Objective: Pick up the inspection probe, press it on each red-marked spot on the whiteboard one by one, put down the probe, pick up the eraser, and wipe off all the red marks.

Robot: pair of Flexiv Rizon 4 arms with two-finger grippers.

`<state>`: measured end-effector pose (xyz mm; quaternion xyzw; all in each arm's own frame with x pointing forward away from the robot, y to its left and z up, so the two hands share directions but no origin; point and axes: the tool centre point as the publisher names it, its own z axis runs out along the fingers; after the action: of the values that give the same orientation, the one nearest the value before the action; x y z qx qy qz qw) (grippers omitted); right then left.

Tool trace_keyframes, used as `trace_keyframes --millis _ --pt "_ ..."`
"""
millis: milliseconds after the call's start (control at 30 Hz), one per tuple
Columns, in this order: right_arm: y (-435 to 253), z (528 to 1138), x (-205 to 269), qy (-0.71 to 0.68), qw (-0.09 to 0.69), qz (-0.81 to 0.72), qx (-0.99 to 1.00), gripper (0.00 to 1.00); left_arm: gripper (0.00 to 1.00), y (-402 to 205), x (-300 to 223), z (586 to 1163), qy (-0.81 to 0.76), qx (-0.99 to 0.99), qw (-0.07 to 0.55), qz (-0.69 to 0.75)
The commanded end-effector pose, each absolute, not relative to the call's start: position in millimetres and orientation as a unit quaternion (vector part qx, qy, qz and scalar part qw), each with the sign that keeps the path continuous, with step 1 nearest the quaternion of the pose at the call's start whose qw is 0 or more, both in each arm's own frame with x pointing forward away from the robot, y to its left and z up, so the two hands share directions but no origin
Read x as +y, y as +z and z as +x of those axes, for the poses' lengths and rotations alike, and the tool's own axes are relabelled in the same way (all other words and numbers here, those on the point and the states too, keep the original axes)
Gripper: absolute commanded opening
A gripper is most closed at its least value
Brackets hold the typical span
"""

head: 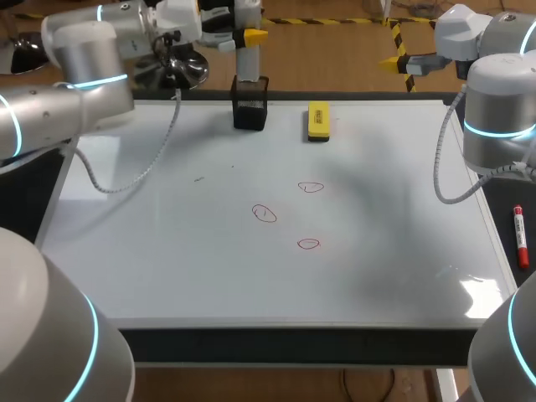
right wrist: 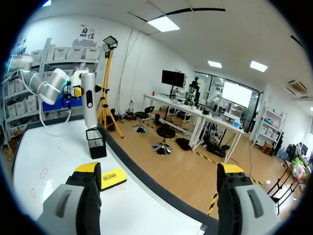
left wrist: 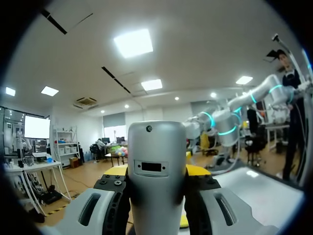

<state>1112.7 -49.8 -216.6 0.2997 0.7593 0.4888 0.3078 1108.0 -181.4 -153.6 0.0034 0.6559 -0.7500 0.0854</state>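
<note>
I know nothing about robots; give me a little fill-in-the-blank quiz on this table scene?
The whiteboard carries ___ red marks.
The eraser is coloured ___.
The gripper holding the inspection probe belongs to the robot's ___ arm.
Missing words: three, yellow, left.

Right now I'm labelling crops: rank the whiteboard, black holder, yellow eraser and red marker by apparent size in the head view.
1. whiteboard, by far largest
2. black holder
3. yellow eraser and red marker: too alike to rank; marker longer, eraser wider
</note>
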Motion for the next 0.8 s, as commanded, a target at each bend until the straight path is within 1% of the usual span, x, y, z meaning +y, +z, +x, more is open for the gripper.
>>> trace_keyframes --millis 33,433,800 --pt "-216.3 1113.5 -49.8 0.488 0.307 0.300 0.760 1.00 0.00 -143.3 -173.5 1089.4 -0.744 0.659 0.111 -0.028" --pt "-216.3 1113.5 -49.8 0.488 0.307 0.300 0.760 1.00 0.00 -149.1 -154.3 1052.2 -0.741 0.660 0.096 -0.076" --pt "-216.3 1113.5 -49.8 0.488 0.307 0.300 0.760 1.00 0.00 -174.6 -132.5 1019.6 -0.735 0.662 0.095 -0.112"
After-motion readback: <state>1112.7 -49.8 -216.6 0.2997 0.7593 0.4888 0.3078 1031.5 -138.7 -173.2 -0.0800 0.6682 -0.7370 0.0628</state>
